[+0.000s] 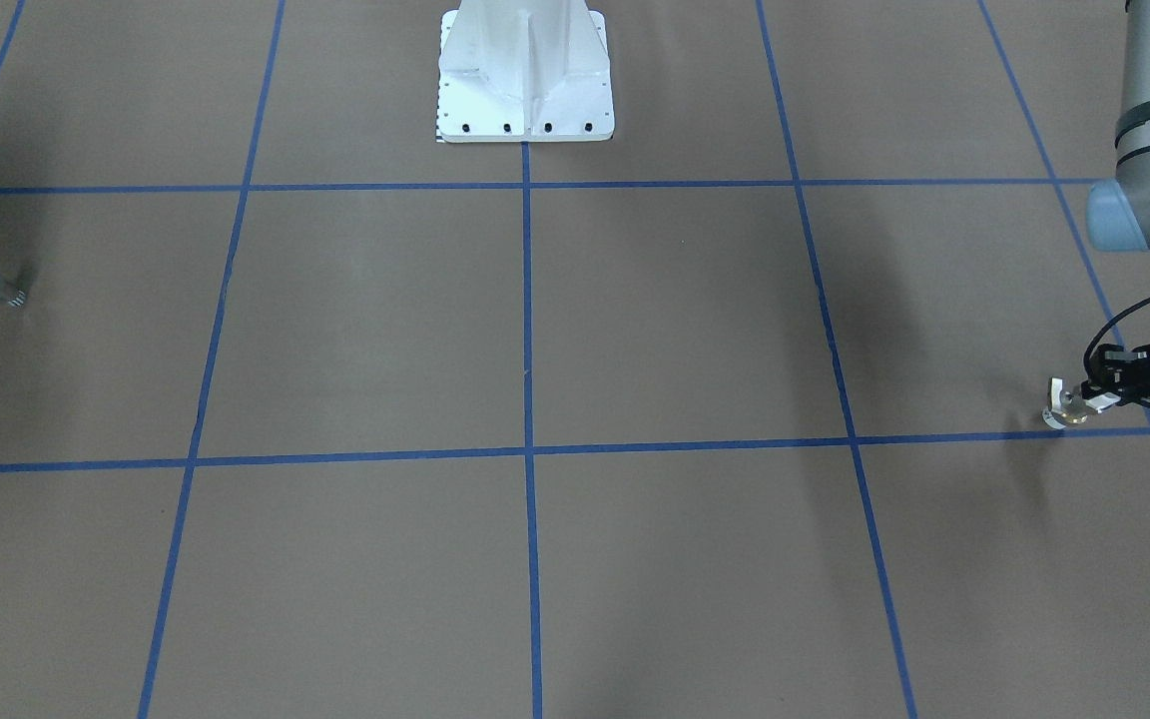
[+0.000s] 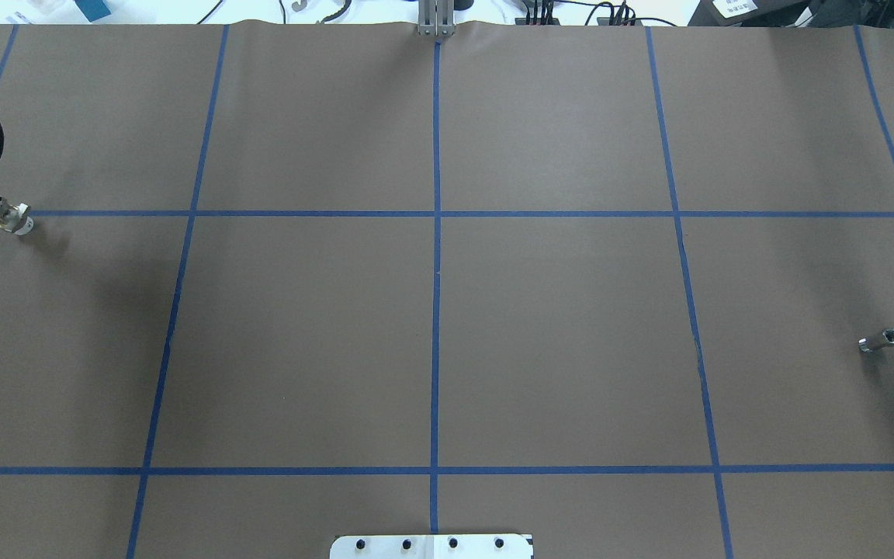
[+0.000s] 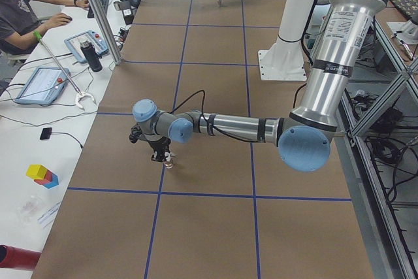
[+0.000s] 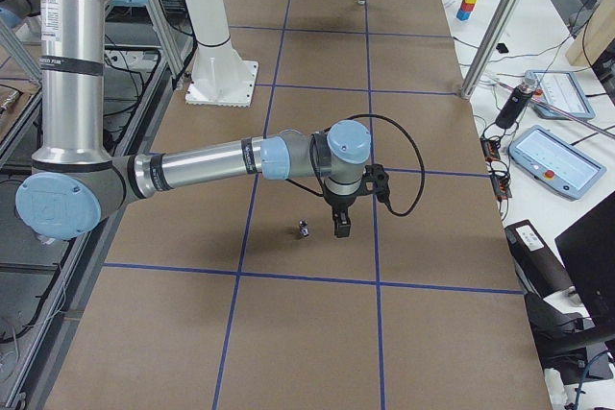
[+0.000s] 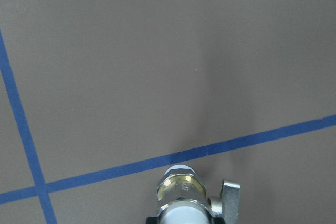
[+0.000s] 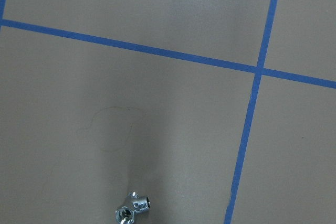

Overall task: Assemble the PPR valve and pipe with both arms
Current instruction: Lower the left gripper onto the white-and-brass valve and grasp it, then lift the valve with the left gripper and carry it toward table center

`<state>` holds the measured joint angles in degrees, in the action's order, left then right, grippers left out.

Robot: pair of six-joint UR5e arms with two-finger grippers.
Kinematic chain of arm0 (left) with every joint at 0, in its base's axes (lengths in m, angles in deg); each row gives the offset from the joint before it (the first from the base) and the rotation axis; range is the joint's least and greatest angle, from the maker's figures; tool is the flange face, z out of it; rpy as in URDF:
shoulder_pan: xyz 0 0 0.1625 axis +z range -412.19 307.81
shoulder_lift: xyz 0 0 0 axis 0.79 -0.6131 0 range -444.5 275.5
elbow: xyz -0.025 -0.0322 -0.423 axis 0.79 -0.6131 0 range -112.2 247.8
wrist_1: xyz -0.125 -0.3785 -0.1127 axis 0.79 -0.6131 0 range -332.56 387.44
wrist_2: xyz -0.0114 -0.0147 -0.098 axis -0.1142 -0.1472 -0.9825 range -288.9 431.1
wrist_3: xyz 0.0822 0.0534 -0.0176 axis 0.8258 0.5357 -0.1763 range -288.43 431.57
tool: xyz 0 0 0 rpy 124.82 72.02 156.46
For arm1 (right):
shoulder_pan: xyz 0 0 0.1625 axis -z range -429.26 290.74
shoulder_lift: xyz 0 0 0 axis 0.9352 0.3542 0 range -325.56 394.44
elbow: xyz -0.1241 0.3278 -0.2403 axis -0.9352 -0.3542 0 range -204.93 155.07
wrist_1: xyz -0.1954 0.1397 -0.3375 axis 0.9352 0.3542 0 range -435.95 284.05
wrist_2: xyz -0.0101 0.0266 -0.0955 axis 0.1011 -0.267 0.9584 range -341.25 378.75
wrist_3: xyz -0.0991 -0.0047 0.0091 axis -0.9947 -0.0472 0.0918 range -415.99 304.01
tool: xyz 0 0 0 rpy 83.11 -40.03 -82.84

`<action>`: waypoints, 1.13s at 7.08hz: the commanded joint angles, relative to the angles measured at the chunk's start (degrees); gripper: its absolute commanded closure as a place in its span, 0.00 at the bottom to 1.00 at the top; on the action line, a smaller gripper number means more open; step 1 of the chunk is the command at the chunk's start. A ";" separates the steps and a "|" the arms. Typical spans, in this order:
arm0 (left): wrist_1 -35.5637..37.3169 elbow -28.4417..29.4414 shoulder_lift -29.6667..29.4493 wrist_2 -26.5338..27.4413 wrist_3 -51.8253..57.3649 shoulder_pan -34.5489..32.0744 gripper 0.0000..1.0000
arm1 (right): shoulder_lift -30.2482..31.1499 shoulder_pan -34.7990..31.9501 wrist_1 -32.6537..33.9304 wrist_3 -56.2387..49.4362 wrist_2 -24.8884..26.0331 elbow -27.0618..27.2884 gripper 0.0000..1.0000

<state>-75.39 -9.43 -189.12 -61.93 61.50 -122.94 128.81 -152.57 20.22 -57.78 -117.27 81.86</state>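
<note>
Valve's grabbed, pipe's not, so plenty can be fumbled here

Front view: the PPR valve [image 1: 1067, 406] is pinched in the closed left gripper [image 1: 1099, 397] by the right edge of the picture. It's held by one end only, so it could be twisted or dropped when swung inward. Overhead: the pipe [image 2: 880, 340] is seen lying loose near the right edge, well apart from the valve. Right-side view: the right gripper [image 4: 340, 229] is parked just beside the pipe. How open it is can't be told, and such a tiny shiny part could easily be nudged away or missed.
</note>
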 commanded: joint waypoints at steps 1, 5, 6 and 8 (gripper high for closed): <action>1.92 -2.29 -1.71 -0.39 -3.09 -0.09 1.00 | -0.06 0.17 -0.02 0.03 -0.03 0.08 0.00; 17.92 -22.68 -11.00 0.40 -38.48 10.49 1.00 | -0.06 0.34 -0.02 -0.06 -0.03 0.08 0.01; 17.93 -22.70 -15.48 2.14 -50.02 15.59 1.00 | -0.15 0.43 -0.02 -0.06 0.14 0.00 0.01; 17.93 -19.04 -24.71 8.37 -73.57 24.92 1.00 | -0.06 0.61 -0.02 -0.14 0.15 -0.18 0.01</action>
<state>-57.51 -30.76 -208.04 -56.80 3.02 -103.41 128.69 -152.09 20.20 -57.85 -117.15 81.79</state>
